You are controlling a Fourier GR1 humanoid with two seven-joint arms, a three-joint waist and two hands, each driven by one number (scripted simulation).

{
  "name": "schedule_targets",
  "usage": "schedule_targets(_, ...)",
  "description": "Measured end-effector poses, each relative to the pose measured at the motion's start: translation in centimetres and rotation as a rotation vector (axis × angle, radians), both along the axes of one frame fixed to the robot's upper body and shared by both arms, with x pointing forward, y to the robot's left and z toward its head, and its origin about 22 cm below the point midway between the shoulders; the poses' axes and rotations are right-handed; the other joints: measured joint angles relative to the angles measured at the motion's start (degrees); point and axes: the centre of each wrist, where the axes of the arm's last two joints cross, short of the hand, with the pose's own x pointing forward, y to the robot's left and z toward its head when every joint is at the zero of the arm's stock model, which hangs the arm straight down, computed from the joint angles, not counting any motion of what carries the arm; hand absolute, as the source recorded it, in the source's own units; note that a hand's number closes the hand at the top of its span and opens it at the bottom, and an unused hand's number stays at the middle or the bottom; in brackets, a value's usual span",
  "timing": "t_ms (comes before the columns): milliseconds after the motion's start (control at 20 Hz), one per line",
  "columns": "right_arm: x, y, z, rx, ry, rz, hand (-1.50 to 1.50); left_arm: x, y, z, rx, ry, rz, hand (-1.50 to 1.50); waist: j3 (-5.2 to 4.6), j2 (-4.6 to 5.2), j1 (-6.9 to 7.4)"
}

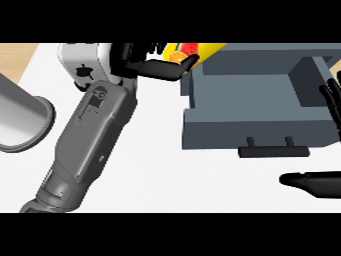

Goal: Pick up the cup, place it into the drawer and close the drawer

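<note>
The cup (190,51) is yellow with red and orange marks and shows at the top of the head view, mostly hidden by my left hand (152,65). That hand is curled round it, just off the back left corner of the open grey-blue drawer (225,125). The drawer's inside is bare and its dark handle (272,149) faces me. My right hand (334,182) rests open at the right edge beside the drawer, fingers up, thumb pointing left.
A large grey cylinder (14,117) with a flared rim stands upright at the left edge of the white counter (158,170). My left forearm (88,140) crosses the counter diagonally from the lower left.
</note>
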Motion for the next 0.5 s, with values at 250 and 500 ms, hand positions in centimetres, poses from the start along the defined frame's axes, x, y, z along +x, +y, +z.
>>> schedule_targets(250, 0.3, -0.1, -0.4, 0.008, -0.004, 0.013, -1.5, 1.1, -2.9, 2.2, 0.024, 0.055, 0.006, 1.5, 0.01, 0.16, -0.58)
schedule_targets(500, 0.5, -0.3, -0.5, 0.001, -0.004, 0.018, -1.5, 1.6, -4.8, 1.9, 0.041, 0.12, 0.013, 1.5, 0.01, 0.25, -1.01)
